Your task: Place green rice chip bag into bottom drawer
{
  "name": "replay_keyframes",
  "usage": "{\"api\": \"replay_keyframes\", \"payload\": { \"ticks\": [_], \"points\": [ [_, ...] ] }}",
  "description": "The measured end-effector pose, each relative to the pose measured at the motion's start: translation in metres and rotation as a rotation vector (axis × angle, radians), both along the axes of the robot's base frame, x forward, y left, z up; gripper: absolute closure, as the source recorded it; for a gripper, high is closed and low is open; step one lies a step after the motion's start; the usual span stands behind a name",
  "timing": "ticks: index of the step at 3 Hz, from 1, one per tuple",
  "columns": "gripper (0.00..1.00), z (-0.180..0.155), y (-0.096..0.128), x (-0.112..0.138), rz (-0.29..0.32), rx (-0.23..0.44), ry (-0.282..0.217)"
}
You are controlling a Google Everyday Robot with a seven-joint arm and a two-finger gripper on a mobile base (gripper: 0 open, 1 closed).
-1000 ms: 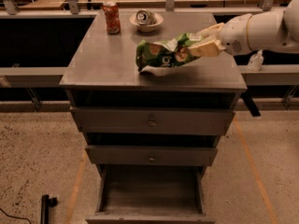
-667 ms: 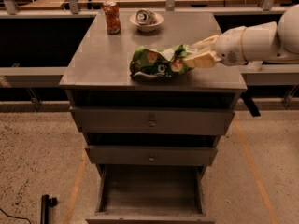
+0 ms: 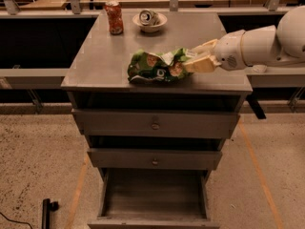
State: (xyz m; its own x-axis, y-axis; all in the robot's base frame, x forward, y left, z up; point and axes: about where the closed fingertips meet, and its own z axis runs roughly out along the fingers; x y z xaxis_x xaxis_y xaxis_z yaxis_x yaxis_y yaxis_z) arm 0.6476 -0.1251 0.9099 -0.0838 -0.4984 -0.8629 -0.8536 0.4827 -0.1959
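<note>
- tan fingers of the gripper (image 3: 190, 58) are clamped on the right end of the green rice chip bag (image 3: 155, 67), one finger above and one below, with crinkled foil pinched between them.
- the white arm (image 3: 257, 44) reaches in from the right edge, roughly level with the cabinet top (image 3: 105, 56).
- the bag is held in the air over the grey cabinet top near the front edge, about mid-width. its left part hangs above the surface. the gripped end is lifted.
- the bottom drawer (image 3: 155, 199) is pulled open at the foot of the cabinet, its plain grey box interior showing. the bag is well apart from it, up over the top.
- count, task things: one bag, one gripper, one open deep drawer.
- count, upper drawers: two, both pushed in, the higher (image 3: 119, 124) and the lower (image 3: 119, 159), each with one small round knob at its middle.
- count, on the top at the back: one red can (image 3: 114, 17), upright at back left. one pale bowl (image 3: 159, 24) sits near it to the right and holds one crushed can (image 3: 148, 16).
- count, floor: one small black object (image 3: 46, 211) at lower left.
</note>
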Motion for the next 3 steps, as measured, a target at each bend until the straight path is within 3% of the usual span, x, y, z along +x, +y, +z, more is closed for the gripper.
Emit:
{"api": "replay_keyframes", "payload": {
  "ticks": [1,3],
  "points": [
    [1.0,-0.006,0.014,-0.028,-0.016,0.042,0.034],
    [1.0,-0.059,0.031,-0.105,-0.094,0.123,0.211]
  ]
}}
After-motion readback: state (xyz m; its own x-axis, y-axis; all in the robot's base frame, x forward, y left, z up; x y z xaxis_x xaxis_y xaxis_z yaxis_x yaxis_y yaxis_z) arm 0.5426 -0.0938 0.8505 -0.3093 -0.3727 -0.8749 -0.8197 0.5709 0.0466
